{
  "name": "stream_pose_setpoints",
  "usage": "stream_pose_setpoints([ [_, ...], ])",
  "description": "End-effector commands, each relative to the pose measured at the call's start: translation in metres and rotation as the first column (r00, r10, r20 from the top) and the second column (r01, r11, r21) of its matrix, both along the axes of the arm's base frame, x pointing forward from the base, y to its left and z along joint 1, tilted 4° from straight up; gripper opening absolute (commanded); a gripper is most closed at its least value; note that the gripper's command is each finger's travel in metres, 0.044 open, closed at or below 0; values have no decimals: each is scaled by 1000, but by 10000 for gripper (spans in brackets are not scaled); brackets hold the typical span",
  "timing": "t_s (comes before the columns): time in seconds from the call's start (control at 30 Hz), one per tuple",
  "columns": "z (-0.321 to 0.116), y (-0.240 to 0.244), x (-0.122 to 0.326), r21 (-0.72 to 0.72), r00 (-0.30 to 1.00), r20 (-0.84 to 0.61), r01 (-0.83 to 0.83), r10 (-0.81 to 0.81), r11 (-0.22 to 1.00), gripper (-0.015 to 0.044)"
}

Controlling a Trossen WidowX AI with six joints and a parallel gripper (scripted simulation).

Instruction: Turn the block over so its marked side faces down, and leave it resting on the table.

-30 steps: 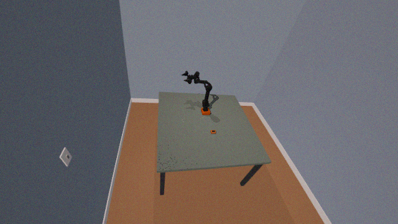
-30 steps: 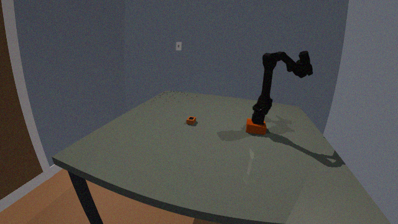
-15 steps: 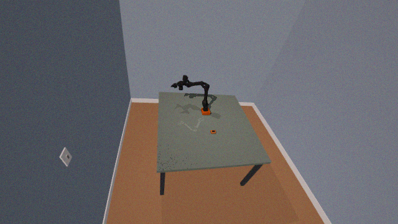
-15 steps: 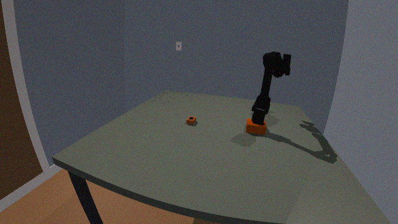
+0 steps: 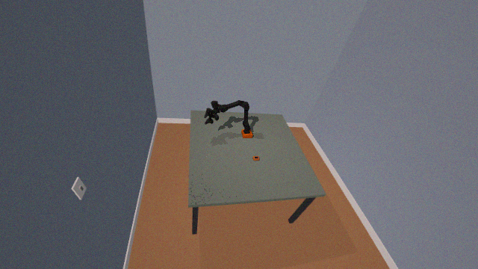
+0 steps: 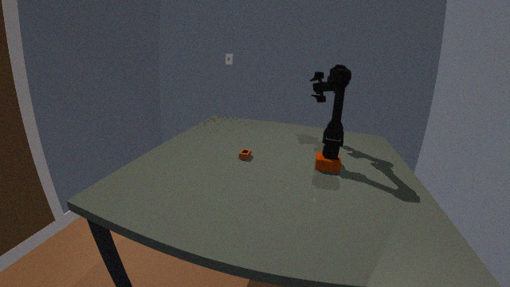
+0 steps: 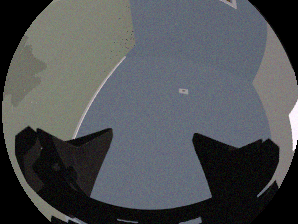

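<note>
A small orange block [image 5: 256, 159] [image 6: 244, 157] rests on the grey-green table [image 5: 224, 172] [image 6: 191, 191] [image 7: 75, 65]. Its dark square mark [image 5: 256, 158] [image 6: 245, 151] shows on the upper face. The block is not visible in the wrist view. My gripper [image 5: 207, 117] [image 6: 311, 88] [image 7: 153, 133] is open, with nothing between its fingers. It hangs high above the table, well away from the block, toward the table's left side in the top view.
The arm's orange base [image 5: 247, 135] [image 6: 327, 164] stands on the table, farther back than the block in the top view. Dark specks mark one table corner. A white wall plate [image 5: 77, 188] [image 6: 229, 57] [image 7: 181, 91] is on the wall beyond the table.
</note>
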State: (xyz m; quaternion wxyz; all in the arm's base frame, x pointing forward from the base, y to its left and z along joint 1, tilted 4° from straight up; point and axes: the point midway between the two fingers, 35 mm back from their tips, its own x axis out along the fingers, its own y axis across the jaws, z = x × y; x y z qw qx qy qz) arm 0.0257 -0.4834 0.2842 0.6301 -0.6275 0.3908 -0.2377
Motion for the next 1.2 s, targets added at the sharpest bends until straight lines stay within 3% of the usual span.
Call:
stream_pose_setpoints([
  [0.0, -19, -3, 46, 167, 997, 82, -24, 10, 986, 440],
  [0.33, -62, 30, 163, 490, 983, 180, -118, 32, 864, 440],
  [0.6, -112, 100, 270, 832, 980, 166, -81, -107, 549, 440],
  [0.87, -158, 213, 344, 968, 970, -80, 130, -230, 214, 440],
  [1.17, -197, 370, 374, 881, 843, -449, 473, -295, 12, 440],
])
